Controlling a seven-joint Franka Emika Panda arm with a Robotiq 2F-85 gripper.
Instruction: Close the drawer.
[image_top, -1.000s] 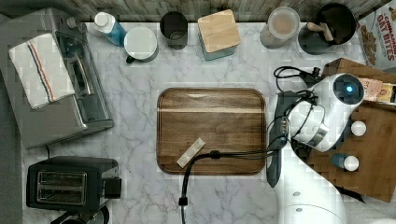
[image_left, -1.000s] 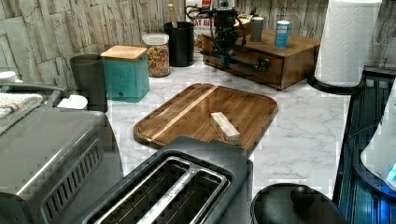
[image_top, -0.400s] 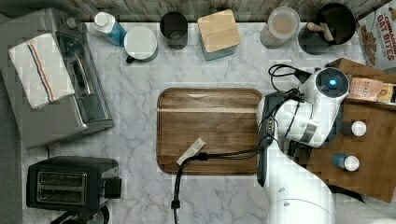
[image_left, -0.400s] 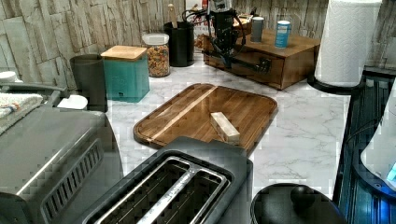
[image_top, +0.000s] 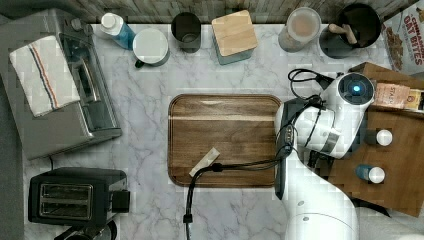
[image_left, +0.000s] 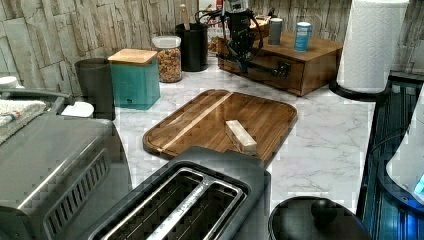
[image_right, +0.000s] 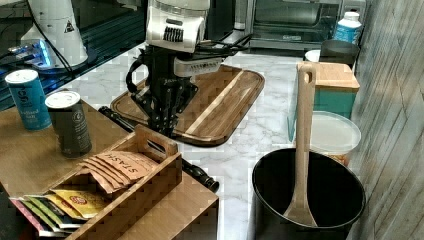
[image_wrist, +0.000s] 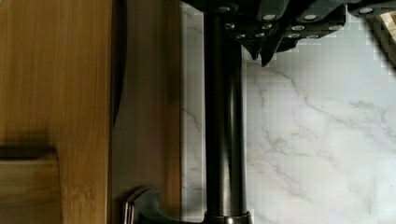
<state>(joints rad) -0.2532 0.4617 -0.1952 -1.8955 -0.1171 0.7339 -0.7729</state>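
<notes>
The drawer (image_wrist: 149, 116) sits in a wooden cabinet (image_top: 400, 150) at the top view's right. In the left view its front (image_left: 299, 80) lies close against the cabinet, and the wrist view shows a thin dark gap beside the cabinet top (image_wrist: 56, 84). A dark bar handle (image_wrist: 224, 130) runs along the front (image_right: 200, 175). My gripper (image_wrist: 262, 53) is shut with nothing between its fingers. It hangs on the counter side of the handle, right beside the bar (image_right: 165, 129).
A dark cutting board (image_top: 225, 130) with a small wooden block (image_top: 205, 162) lies just off the drawer front, and a black cable (image_top: 240, 165) crosses it. Two cans (image_right: 70, 122) and a box of tea bags (image_right: 125, 175) stand on the cabinet. A paper towel roll (image_left: 372, 45) is beside it.
The arm has shifted a little toward the top view's left, over the cutting board's edge. The drawer front and handle look unmoved in the left view.
</notes>
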